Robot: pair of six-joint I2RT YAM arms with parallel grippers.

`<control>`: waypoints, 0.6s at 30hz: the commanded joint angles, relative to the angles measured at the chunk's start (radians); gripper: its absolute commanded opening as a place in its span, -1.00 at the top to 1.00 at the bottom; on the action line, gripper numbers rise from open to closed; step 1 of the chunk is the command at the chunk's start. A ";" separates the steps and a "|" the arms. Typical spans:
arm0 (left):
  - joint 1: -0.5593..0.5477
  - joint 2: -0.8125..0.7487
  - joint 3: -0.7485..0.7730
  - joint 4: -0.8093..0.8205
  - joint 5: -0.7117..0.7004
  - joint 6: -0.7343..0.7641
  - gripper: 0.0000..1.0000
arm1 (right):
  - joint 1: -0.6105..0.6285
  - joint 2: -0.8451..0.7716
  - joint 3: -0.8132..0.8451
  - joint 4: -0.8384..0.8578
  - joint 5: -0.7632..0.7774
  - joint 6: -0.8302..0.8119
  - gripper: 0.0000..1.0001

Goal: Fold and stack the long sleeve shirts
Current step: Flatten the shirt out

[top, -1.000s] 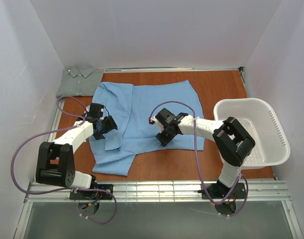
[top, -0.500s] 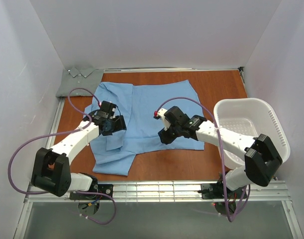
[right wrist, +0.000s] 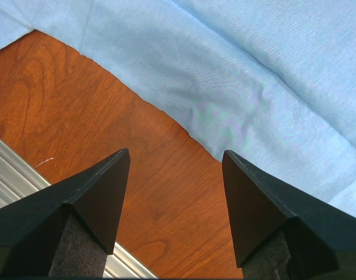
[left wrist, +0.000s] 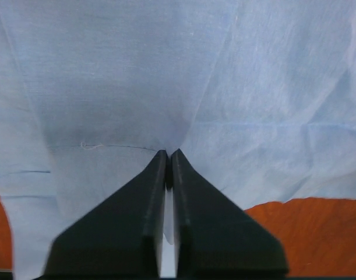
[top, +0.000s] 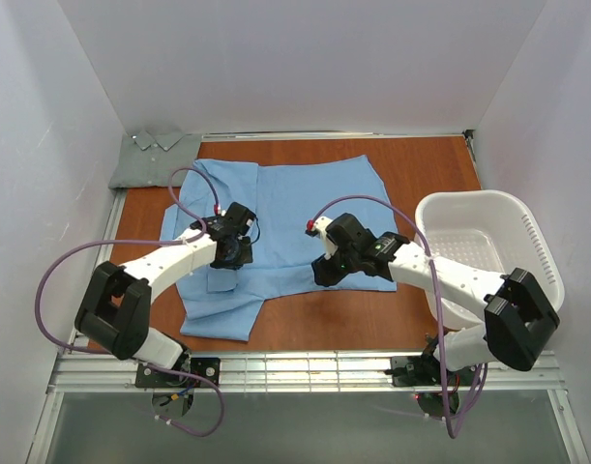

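The left gripper [left wrist: 168,156] has its two fingers pressed together on a small pinch of the light blue shirt [left wrist: 137,70]. Creases in the cloth run in to the fingertips, and a sliver of blue shows in the slit between the fingers. From above, this gripper [top: 235,249] sits on the left half of the shirt, near its near edge.

The right gripper [right wrist: 175,153] is spread wide and holds nothing. It hangs over the shirt's [right wrist: 253,70] near hem, where blue cloth gives way to bare wood. In the view from above it [top: 324,271] is at the near right part of the shirt.

The light blue shirt [top: 295,208] lies spread across the middle of the table [top: 421,169], mostly flat. Its left side lies in layers, and one strip reaches toward the table's near edge.

The grey-green shirt [top: 155,159] lies folded at the far left corner, collar up, just beside the blue one's far left corner.

A white basket [top: 537,251] stands at the right edge of the table, close beside the blue shirt. A metal rail [top: 305,367] runs along the near edge, and the right wrist view shows it [right wrist: 14,169] too. Purple cables [top: 73,266] loop along both arms.
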 commanded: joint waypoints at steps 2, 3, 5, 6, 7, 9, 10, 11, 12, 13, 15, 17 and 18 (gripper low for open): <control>-0.004 0.049 0.108 -0.014 -0.026 0.012 1.00 | 0.002 -0.059 -0.008 0.033 0.028 0.020 -0.21; -0.004 0.063 0.186 -0.011 -0.020 0.016 1.00 | 0.002 -0.068 -0.010 0.033 0.039 0.020 -0.21; -0.004 0.127 0.304 -0.006 -0.001 0.033 1.00 | 0.002 -0.102 -0.016 0.033 0.092 0.026 -0.20; -0.004 0.159 0.455 -0.006 0.017 0.046 1.00 | 0.000 -0.128 -0.021 0.035 0.112 0.032 -0.20; -0.006 0.242 0.537 -0.009 0.032 0.052 1.00 | 0.002 -0.140 -0.030 0.038 0.129 0.034 -0.21; -0.006 0.334 0.727 -0.026 0.107 0.064 1.00 | 0.000 -0.183 -0.044 0.049 0.166 0.032 -0.21; -0.006 0.386 0.898 -0.028 0.132 0.067 0.98 | 0.002 -0.194 -0.050 0.059 0.170 0.028 -0.21; -0.007 0.466 0.988 -0.025 0.153 0.070 0.59 | 0.000 -0.202 -0.060 0.066 0.166 0.011 -0.21; -0.006 0.508 1.056 -0.014 0.179 0.076 0.40 | 0.004 -0.208 -0.064 0.067 0.158 0.000 -0.22; -0.006 0.537 1.156 -0.005 0.203 0.090 0.19 | 0.005 -0.210 -0.065 0.069 0.140 -0.014 -0.22; -0.006 0.580 1.206 0.006 0.203 0.098 -0.22 | 0.010 -0.197 -0.064 0.070 0.096 -0.050 -0.22; 0.002 0.550 1.185 0.021 0.191 0.105 -0.45 | 0.028 -0.188 -0.064 0.085 0.021 -0.080 -0.21; 0.010 0.528 1.149 0.029 0.178 0.104 -0.56 | 0.039 -0.176 -0.065 0.096 -0.003 -0.090 -0.20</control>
